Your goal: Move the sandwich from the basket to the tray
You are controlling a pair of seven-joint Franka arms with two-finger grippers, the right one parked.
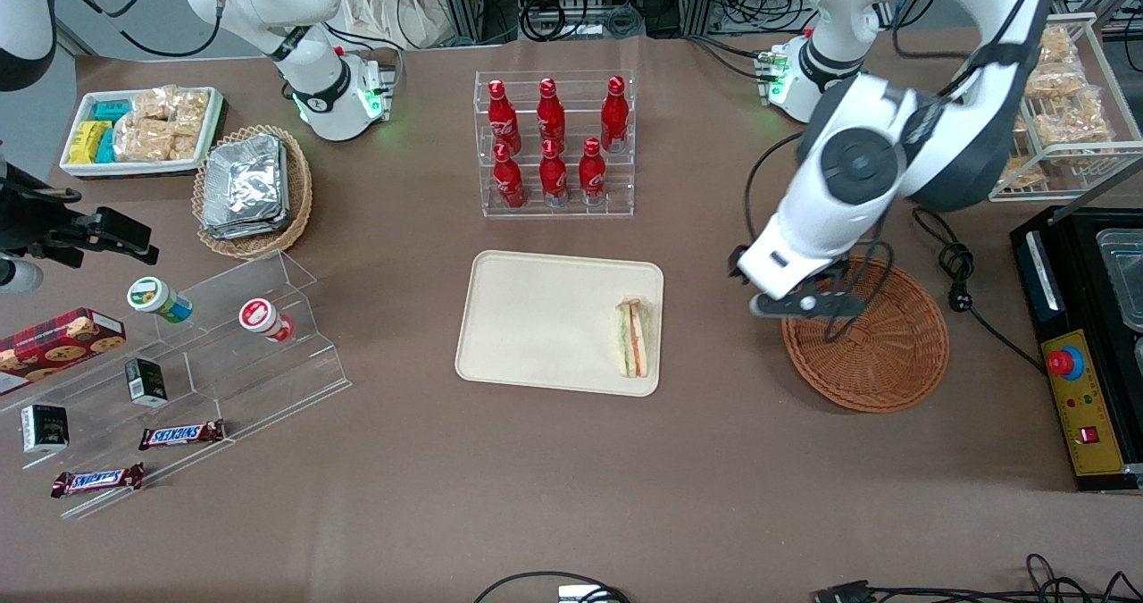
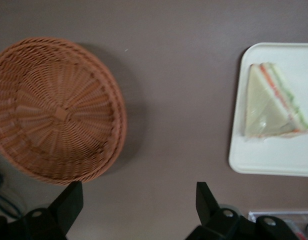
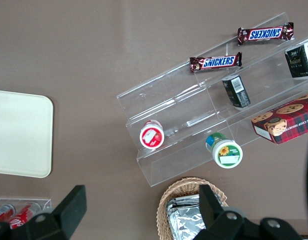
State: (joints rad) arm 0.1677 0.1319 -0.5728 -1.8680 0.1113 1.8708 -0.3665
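Brown table [image 1: 554,478] bears tray [image 1: 536,317], basket [image 1: 884,362]; gripper [image 2: 136,200] above.

I'm running this in a robot lab staged as a snack shop: brown desk [image 1: 554,496] with white arm bases bolted on, cable bundles and metal framing at the edge farthest from the front camera, and a black control box with a red stop button [image 1: 1062,363] at the working arm's end. Shop props on it: clear rack of red cola bottles [image 1: 554,143], acrylic step display [image 1: 223,353] with Snickers bars [image 1: 182,434] and cups, wire rack of bagged snacks [image 1: 1063,103]. Tool [image 1: 808,304] hangs over the wicker basket [image 1: 880,353].
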